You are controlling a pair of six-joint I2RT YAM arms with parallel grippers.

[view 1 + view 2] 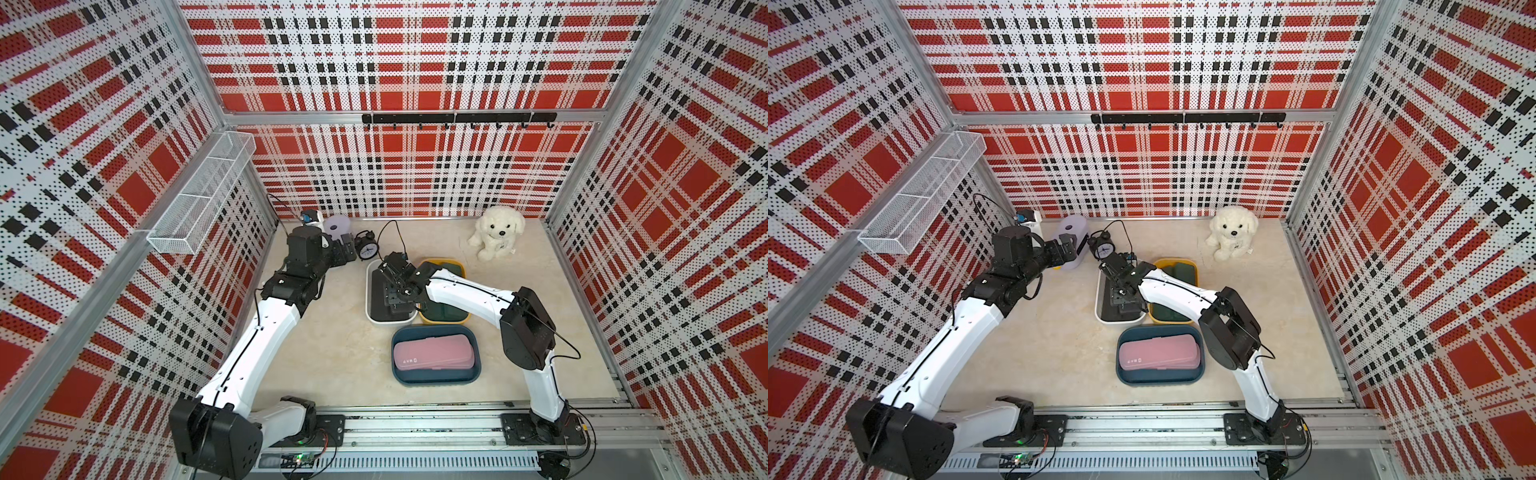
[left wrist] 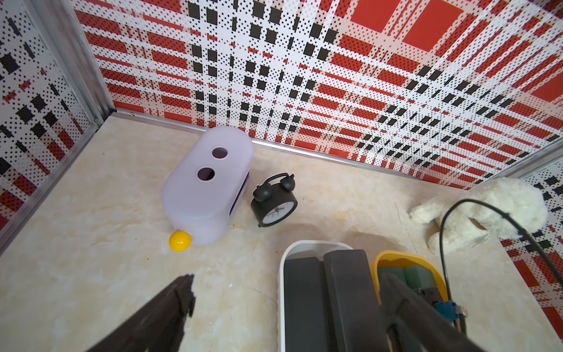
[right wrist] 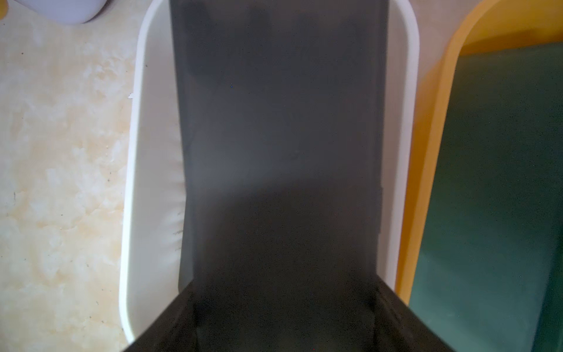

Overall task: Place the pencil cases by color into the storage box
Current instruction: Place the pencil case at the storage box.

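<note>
My right gripper (image 3: 285, 292) is clenched: its fingers (image 3: 170, 317) press the two long sides of a black pencil case (image 3: 280, 122). The case runs straight out ahead of them over the white bin (image 3: 134, 183). I cannot tell whether it rests on anything. Just beside the grip, the yellow bin (image 3: 432, 122) holds green pencil cases (image 3: 502, 183). Back toward that arm's base, pink pencil cases (image 1: 432, 353) lie in the blue bin (image 1: 436, 376). My left gripper (image 2: 288, 279) is spread wide and grasps nothing. The lilac box (image 2: 207, 189) and alarm clock (image 2: 274, 207) stand ahead of it.
</note>
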